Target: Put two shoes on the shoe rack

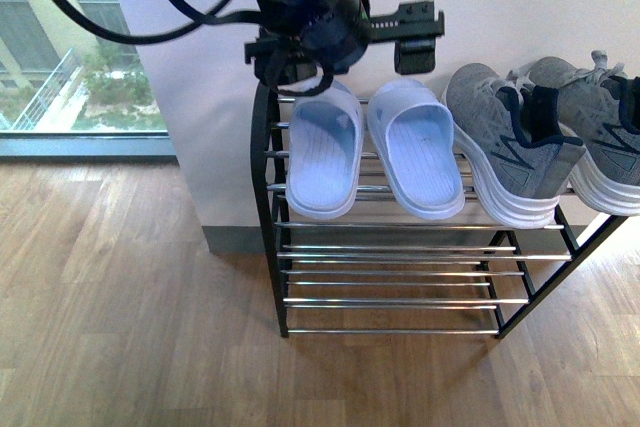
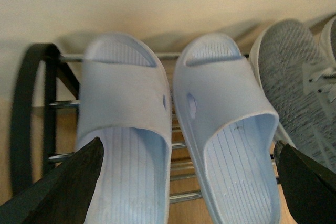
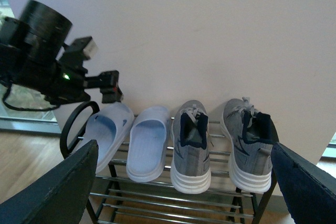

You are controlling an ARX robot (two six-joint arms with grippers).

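Both grey shoes stand on the top tier of the shoe rack [image 1: 390,247], heels toward me: one [image 1: 510,152] just right of the slippers, the other [image 1: 600,137] at the rack's right end. They show again in the right wrist view as the left shoe [image 3: 191,150] and the right shoe [image 3: 247,148]. My left gripper [image 1: 340,52] hovers open above the rack's left part; its wrist view has the open gripper [image 2: 186,192] over the slippers, with a shoe [image 2: 299,87] at the side. My right gripper [image 3: 181,190] is open and empty, well back from the rack [image 3: 157,198].
Two pale blue slippers [image 1: 325,152] [image 1: 420,152] fill the left half of the top tier. The lower chrome rods [image 1: 390,302] hold nothing. A white wall [image 1: 200,97] stands behind the rack, a window [image 1: 60,57] lies far left, and wooden floor [image 1: 130,327] spreads in front.
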